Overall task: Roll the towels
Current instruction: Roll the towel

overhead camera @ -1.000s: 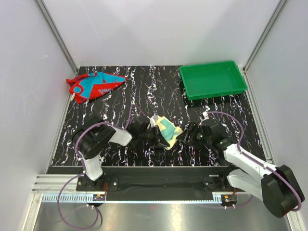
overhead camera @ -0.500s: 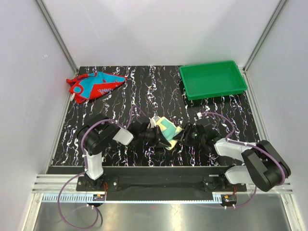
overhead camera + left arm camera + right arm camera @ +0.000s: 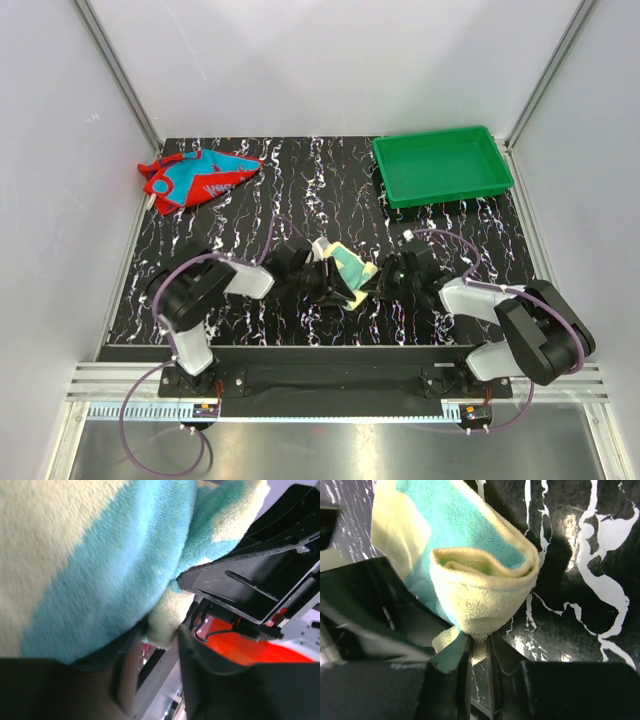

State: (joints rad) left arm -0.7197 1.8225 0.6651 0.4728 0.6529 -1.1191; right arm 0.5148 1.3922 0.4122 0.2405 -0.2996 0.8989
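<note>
The pale yellow towel (image 3: pixel 346 267) with its teal patch is bunched into a loose roll near the table's front, between both grippers. My left gripper (image 3: pixel 326 283) is letting go of its left side. In the left wrist view the towel (image 3: pixel 100 565) fills the upper left, and a cloth corner sits between the jaws of the left gripper (image 3: pixel 161 635). My right gripper (image 3: pixel 379 279) is at its right end. In the right wrist view the rolled end (image 3: pixel 480 580) shows, with its lower edge pinched in the right gripper (image 3: pixel 479 647). The red towel (image 3: pixel 196 177) with teal-blue patterns lies crumpled at the far left.
A green plastic tray (image 3: pixel 441 165) stands at the far right corner. Grey walls close in the black marbled table (image 3: pixel 300 200) on three sides. Purple cables loop from both arms near the front edge.
My right arm has folded in and its gripper has moved left onto the yellow towel's right end. The towel has hardly changed shape. The left gripper has barely moved.
</note>
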